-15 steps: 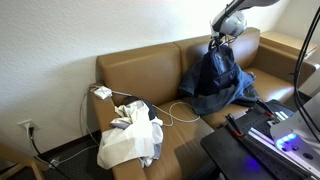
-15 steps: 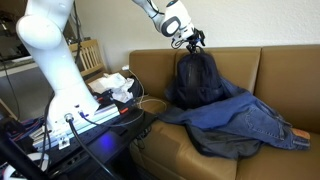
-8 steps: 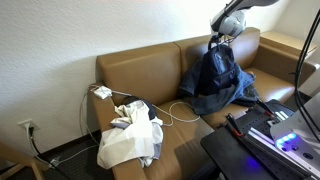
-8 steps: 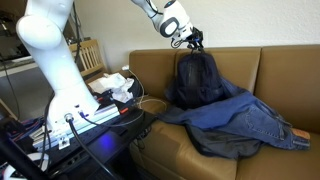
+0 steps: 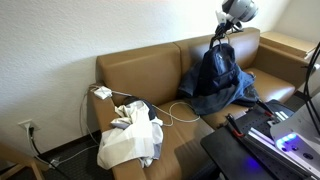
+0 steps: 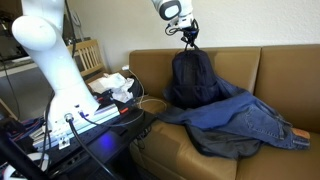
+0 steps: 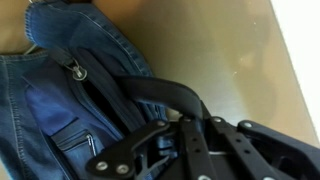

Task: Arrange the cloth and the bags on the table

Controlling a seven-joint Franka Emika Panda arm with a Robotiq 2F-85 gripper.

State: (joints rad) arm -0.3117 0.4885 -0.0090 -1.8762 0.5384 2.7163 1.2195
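change: the gripper (image 6: pixel 188 33) has been raised since a second ago, and its jaws, which were apart then, have been closed; the top of the backpack (image 6: pixel 193 80) has been drawn upward with it.
gripper: clamped on the backpack's loop handle (image 7: pixel 168 93), which is seen between the fingers in the wrist view.
loop handle: flat black webbing, bent into an arch.
backpack: dark navy blue, soft and tall, held upright against the back cushion of the sofa (image 5: pixel 140 70).
cloth (image 6: pixel 245 122): dark blue denim with stitched seams, floppy, rumpled on the seat around the backpack's foot and spread out beside it.
tote (image 5: pixel 130 138): white fabric, crumpled, at the far end of the sofa, well apart from the backpack.
sofa: smooth tan leather.
cord (image 5: pixel 175 112): thin and white, looped across the seat between the tote and the cloth.
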